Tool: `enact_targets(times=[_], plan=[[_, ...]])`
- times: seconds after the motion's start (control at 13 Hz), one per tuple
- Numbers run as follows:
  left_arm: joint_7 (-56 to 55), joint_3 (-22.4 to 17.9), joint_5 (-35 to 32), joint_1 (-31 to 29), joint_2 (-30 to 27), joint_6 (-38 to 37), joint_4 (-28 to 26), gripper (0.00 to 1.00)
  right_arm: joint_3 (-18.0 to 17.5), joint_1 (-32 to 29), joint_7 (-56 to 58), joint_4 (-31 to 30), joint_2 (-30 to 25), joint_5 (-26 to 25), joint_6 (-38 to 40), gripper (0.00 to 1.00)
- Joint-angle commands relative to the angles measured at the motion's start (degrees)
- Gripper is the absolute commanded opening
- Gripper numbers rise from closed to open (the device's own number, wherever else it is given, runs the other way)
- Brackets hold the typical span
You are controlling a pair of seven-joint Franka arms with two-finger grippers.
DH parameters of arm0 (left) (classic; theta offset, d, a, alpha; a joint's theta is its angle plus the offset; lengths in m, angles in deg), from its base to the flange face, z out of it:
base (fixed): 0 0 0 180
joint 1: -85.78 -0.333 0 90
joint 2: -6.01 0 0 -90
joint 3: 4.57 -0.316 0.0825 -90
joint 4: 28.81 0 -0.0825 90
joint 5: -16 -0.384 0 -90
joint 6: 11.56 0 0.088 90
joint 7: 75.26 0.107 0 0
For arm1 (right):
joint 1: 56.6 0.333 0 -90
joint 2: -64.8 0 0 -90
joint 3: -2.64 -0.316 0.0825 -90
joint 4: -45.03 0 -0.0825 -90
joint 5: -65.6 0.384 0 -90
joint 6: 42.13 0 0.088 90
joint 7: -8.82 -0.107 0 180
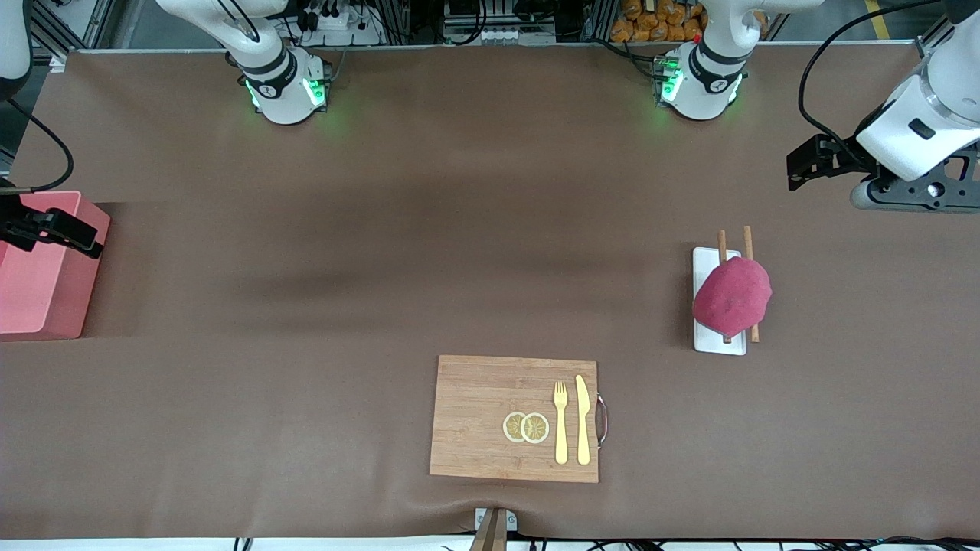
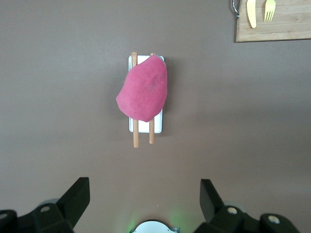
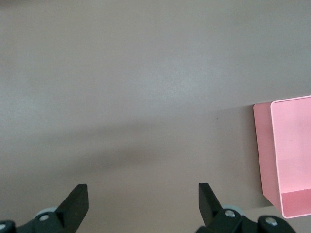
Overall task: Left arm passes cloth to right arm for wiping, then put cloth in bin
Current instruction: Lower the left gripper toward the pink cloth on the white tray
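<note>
Flat wooden cutting board [image 1: 490, 417] sits up front, unwiped. The soft raspberry-red cloth [image 1: 732, 297] lies on the white rectangular tray [image 1: 708, 338], untouched. Left gripper [image 2: 145, 201] over bare table, right gripper [image 3: 143, 204] by the salmon-pink plastic bin [image 1: 38, 287], both wide open and empty. Everything's left to do.

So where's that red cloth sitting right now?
The cloth lies on the white tray over the chopsticks, toward the left arm's end of the table.

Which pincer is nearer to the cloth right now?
Left. The left pincer, open, hangs above the table at its own end, near the cloth. The right pincer, open, is by the bin.
</note>
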Motion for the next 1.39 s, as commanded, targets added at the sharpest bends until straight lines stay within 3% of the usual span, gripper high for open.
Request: enact_targets(times=[0.0,0.62,0.93,1.31], plan=[[1.7,-0.3,0.2,0.2,-0.2,-1.4,1.2,1.00,0.1,0.2,-1.1,0.3,0.0,-0.2,0.3,1.00],[1.1,-0.4,0.2,0.7,2.3,-1.3,1.6,1.00,0.1,0.2,-1.1,0.2,0.0,-0.1,0.2,1.00],[2.5,2.0,0.4,0.7,6.9,0.1,1.5,1.00,0.1,-0.1,-1.2,0.1,0.0,2.9,0.3,1.00],[3.7,6.1,0.0,0.8,13.7,4.5,1.2,1.00,0.1,0.1,-1.2,-0.1,0.0,3.0,0.3,1.00]])
